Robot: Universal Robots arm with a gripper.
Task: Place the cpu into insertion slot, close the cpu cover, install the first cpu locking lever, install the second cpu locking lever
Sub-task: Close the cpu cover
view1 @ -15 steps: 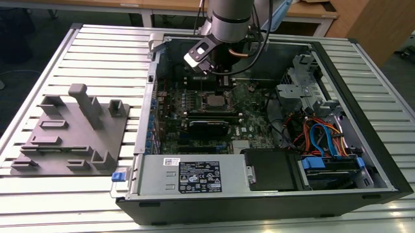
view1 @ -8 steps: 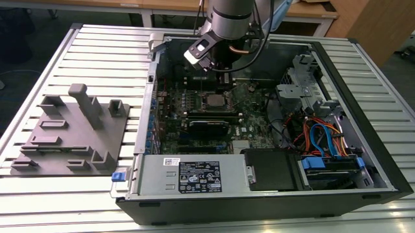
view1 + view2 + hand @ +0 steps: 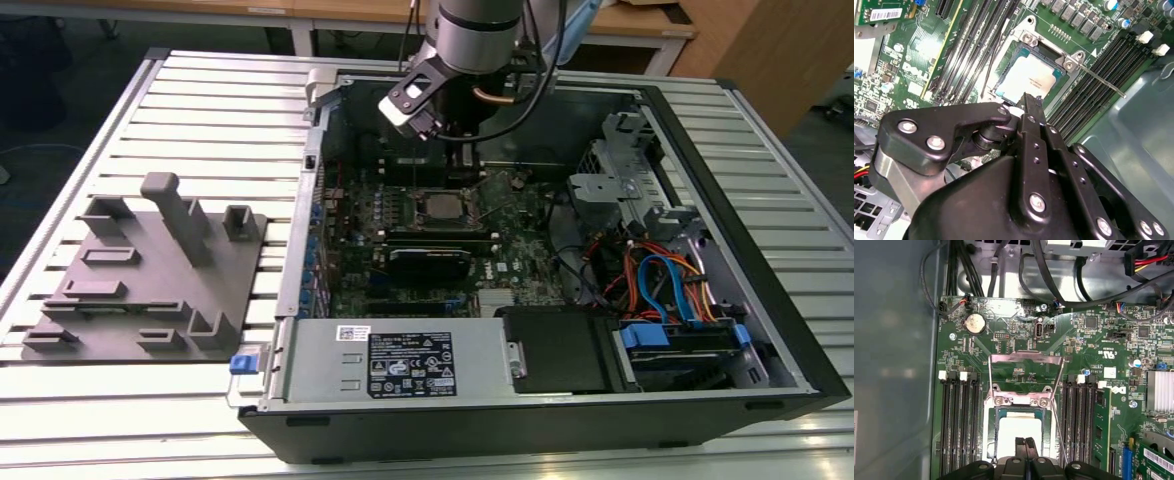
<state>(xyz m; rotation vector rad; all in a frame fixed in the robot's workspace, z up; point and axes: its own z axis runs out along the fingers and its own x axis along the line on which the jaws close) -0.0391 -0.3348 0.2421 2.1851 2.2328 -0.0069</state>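
The fingers (image 3: pixel 1021 446) are pressed together with nothing pinched between them; from my seat I see just a thin dark seam dividing the two tips in the first wrist view. They hang right over the near edge of the cpu (image 3: pixel 1019 427), and I cannot tell whether they touch it. The cpu lies flat in the insertion slot (image 3: pixel 997 432), its pale metal top facing up and the slot's dark rim showing around it.

The cpu cover (image 3: pixel 1026 358) is open, swung back on its hinge away from the slot, and the green motherboard (image 3: pixel 1004 340) shows through its cut-out centre. A thin locking lever (image 3: pixel 1058 432) is unlatched. It runs along one side of the slot, between it and a bank of black memory slots (image 3: pixel 1076 430); in the second wrist view I see it sticking out at an angle over those slots. A round coin battery (image 3: pixel 975 324) sits on the motherboard past the open cover.

In the exterior view the arm (image 3: pixel 474 35) reaches down into the open computer case (image 3: pixel 534 435), which lies on its side on the slatted tabletop (image 3: pixel 160 110). A grey fixture plate (image 3: pixel 147 270) rests on the tabletop on the exterior view's left, well apart from the arm.
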